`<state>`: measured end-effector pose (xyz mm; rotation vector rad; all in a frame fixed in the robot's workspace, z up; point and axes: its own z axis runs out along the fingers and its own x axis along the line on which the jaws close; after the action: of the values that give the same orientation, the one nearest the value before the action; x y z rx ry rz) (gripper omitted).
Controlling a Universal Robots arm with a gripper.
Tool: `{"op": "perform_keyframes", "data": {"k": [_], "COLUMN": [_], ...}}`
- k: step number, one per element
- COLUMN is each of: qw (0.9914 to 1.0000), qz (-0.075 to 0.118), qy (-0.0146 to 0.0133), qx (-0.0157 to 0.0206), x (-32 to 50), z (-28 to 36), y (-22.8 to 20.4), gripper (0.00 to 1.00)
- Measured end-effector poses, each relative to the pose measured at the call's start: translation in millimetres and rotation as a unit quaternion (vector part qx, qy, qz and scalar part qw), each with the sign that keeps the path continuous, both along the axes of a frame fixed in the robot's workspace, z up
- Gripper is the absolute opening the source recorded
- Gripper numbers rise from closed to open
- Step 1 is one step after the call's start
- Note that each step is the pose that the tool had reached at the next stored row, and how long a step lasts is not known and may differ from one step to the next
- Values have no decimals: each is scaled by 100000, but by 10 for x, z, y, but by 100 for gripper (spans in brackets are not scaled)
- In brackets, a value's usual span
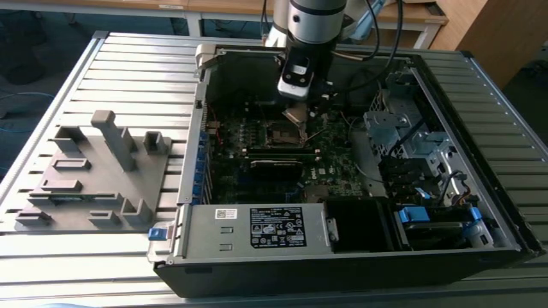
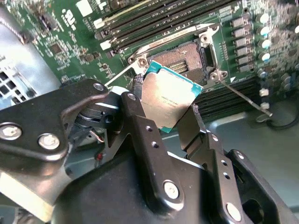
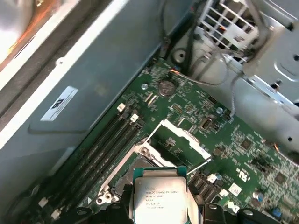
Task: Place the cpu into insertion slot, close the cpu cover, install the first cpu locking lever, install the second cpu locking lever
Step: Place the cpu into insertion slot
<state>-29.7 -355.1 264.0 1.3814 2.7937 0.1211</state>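
A: Where's the cpu?

B: Pinched by its edges in the gripper, a finger clamped on either side. Both wrist views show it hanging tilted, not seated.

A: And the slot?

B: Bare, pins exposed. In the exterior view the slot lies near the cpu, at about 7 o'clock from it, deep in the case.

A: Cover?

B: The cover stands swung up off the slot, beyond the cpu in the first wrist view. A lever sticks out beside the slot, unlatched.

A: Anything else?

B: A grey rack at 9 o'clock from the case.
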Motion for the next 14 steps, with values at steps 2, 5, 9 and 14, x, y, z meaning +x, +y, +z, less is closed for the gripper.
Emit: {"op": "perform_keyframes", "data": {"k": [2,5,9,14], "qw": [99984,99899,99669,99219], "qz": [-1796,-4483,-8135,-12473], "qy": [-1,-3,-3,-3], "qx": [0,4,3,8], "x": [0,0,0,0], "z": [-3,-7,-13,-18], "y": [0,0,0,-1], "gripper": [54,54,54,54]}}
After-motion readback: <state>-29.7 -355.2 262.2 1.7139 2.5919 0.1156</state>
